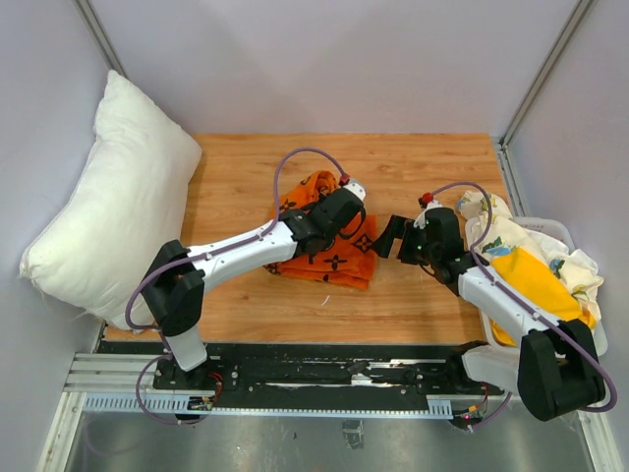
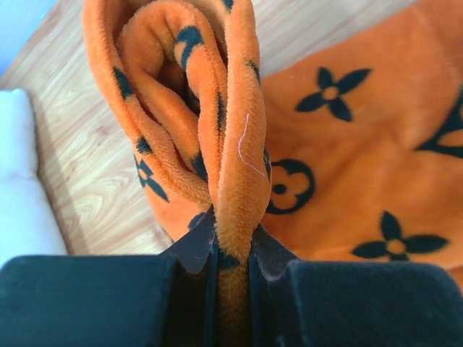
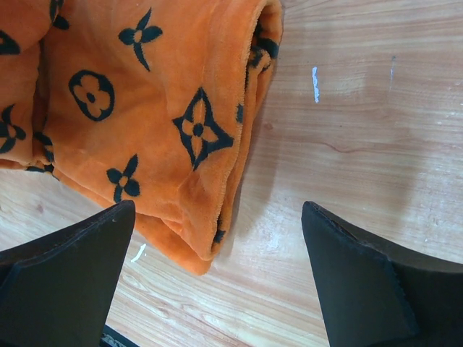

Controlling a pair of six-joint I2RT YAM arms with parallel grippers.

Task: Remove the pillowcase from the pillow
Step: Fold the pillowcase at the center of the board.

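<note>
The orange pillowcase (image 1: 339,258) with black flower motifs lies crumpled on the wooden table (image 1: 413,167), off the pillow. The plump white pillow (image 1: 118,202) leans against the left wall, half off the table. My left gripper (image 1: 346,208) is shut on a raised fold of the pillowcase (image 2: 235,144); its jaws pinch the fabric. My right gripper (image 1: 391,236) is open and empty just right of the pillowcase. In the right wrist view its two fingertips straddle the pillowcase's corner (image 3: 195,238) above the table.
A white bin (image 1: 536,285) of white and yellow cloths stands at the table's right edge beside my right arm. Grey walls close the back and sides. The pillow's edge shows in the left wrist view (image 2: 22,188).
</note>
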